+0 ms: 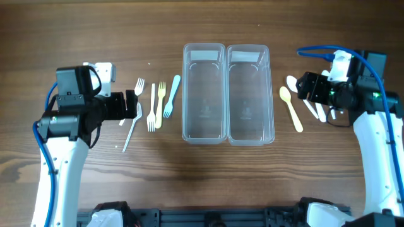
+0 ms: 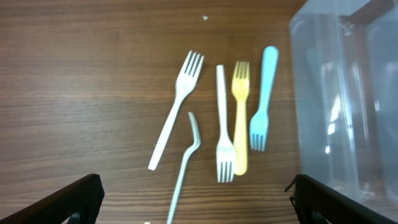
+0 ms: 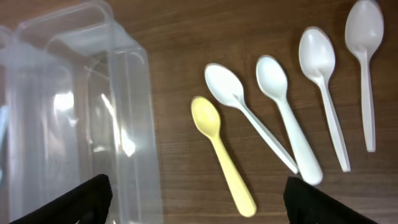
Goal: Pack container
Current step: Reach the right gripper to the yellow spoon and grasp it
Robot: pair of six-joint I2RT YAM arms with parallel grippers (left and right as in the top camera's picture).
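Observation:
Two empty clear containers stand side by side mid-table, the left one (image 1: 204, 94) and the right one (image 1: 249, 94). Left of them lie several plastic forks: a white fork (image 2: 176, 109), a bent white utensil (image 2: 186, 162), another white fork (image 2: 222, 124), a yellow fork (image 2: 240, 118) and a blue fork (image 2: 263, 96). Right of the containers lie a yellow spoon (image 3: 222, 155) and several white spoons (image 3: 287, 115). My left gripper (image 2: 196, 208) is open and empty over the forks. My right gripper (image 3: 199, 208) is open and empty over the spoons.
The left container's wall (image 2: 348, 106) fills the right edge of the left wrist view. The right container's wall (image 3: 81, 112) fills the left of the right wrist view. Bare wooden table (image 1: 202, 176) lies in front of the containers.

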